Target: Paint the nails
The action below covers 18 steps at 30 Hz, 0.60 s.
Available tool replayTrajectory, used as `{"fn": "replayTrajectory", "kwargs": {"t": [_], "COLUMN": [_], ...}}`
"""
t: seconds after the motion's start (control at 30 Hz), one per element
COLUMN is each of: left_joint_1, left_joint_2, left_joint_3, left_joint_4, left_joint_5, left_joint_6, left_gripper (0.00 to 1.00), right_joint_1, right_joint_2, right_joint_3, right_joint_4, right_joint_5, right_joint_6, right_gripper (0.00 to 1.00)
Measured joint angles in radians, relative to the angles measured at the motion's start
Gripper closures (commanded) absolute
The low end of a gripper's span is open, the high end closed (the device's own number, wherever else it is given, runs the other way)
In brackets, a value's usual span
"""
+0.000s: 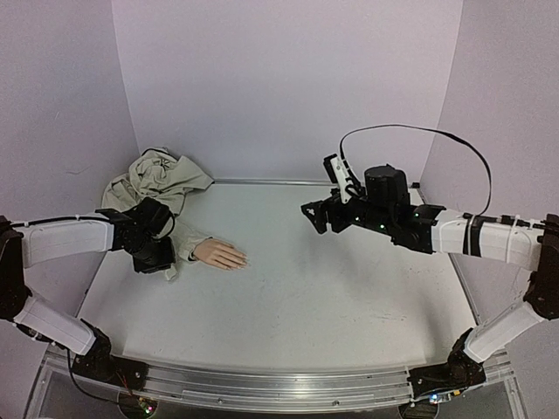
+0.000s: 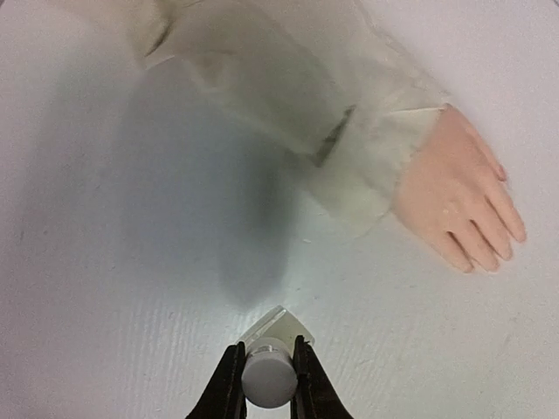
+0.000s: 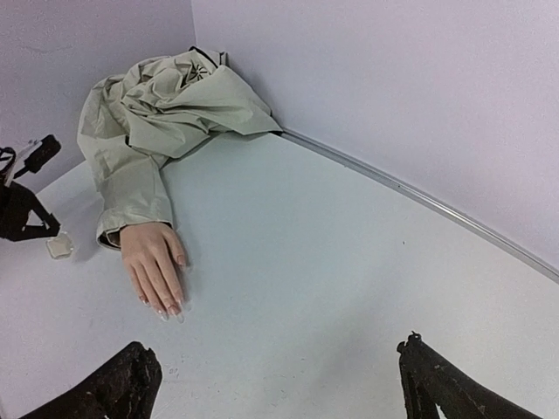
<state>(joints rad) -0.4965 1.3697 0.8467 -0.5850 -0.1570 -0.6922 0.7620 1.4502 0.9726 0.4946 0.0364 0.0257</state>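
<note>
**Left gripper** (image 1: 154,253): far left of the table, low over the surface and just beside the sleeve cuff. Its jaws are narrow, clamped on the small white bottle (image 2: 268,377), which it holds upright with the round cap facing the wrist camera.

**Beige sleeve** (image 1: 157,179): a crumpled heap in the back left corner. One arm of it runs forward to the cuff.

**Mannequin hand** (image 1: 220,254): lies flat and palm down on the table (image 1: 332,288), to the right of the left gripper. Its long axis runs left to right, wrist at the cuff and fingers towards the table's middle.

**Nails** (image 3: 172,309): at the right-hand end of the mannequin hand, facing up, uncovered and turned towards the right arm. Whether they carry polish is too small to tell.

**Open room:** bare tabletop lies between the fingertips and the right arm, with nothing standing on it. The back wall (image 1: 288,87) and the side walls are well away from the mannequin hand.

**Right gripper** (image 1: 316,216): raised above the table right of centre and well apart from the nails. Its jaws are spread wide and hold nothing, and it points left towards the mannequin hand.

**Judgement:**
- The left arm is the nearer one, but it is occupied with the bottle.
- The free right gripper faces the nails head-on.
- It would have to travel left, over the fingers, to reach the cap
</note>
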Motion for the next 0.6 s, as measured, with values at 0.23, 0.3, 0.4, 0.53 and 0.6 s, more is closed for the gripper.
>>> {"fn": "replayTrajectory", "kwargs": {"t": [0.23,0.3,0.4,0.53,0.6], "left_joint_1": [0.003,0.003,0.003,0.003,0.003], "left_joint_2": [-0.021,-0.01,0.014,0.027,0.027], "left_joint_3": [-0.061,-0.061,-0.061,-0.061,-0.061], "left_joint_4": [-0.016,-0.015,-0.014,-0.007,-0.005], "left_joint_5": [-0.151,-0.175,-0.196,-0.224,-0.24], "left_joint_6": [-0.13,-0.149,-0.166,-0.18,-0.183], "left_gripper": [0.98,0.95,0.93,0.92,0.9], "right_joint_1": [-0.004,-0.005,-0.008,-0.019,-0.035], "right_joint_2": [-0.02,-0.024,-0.034,-0.054,-0.072], "right_joint_3": [0.0,-0.002,-0.01,-0.033,-0.056], "right_joint_4": [0.008,0.008,0.009,0.021,0.031], "right_joint_5": [0.023,0.029,0.035,0.045,0.045], "right_joint_6": [0.0,0.0,0.003,0.018,0.03], "right_gripper": [0.03,0.02,0.02,0.02,0.02]}}
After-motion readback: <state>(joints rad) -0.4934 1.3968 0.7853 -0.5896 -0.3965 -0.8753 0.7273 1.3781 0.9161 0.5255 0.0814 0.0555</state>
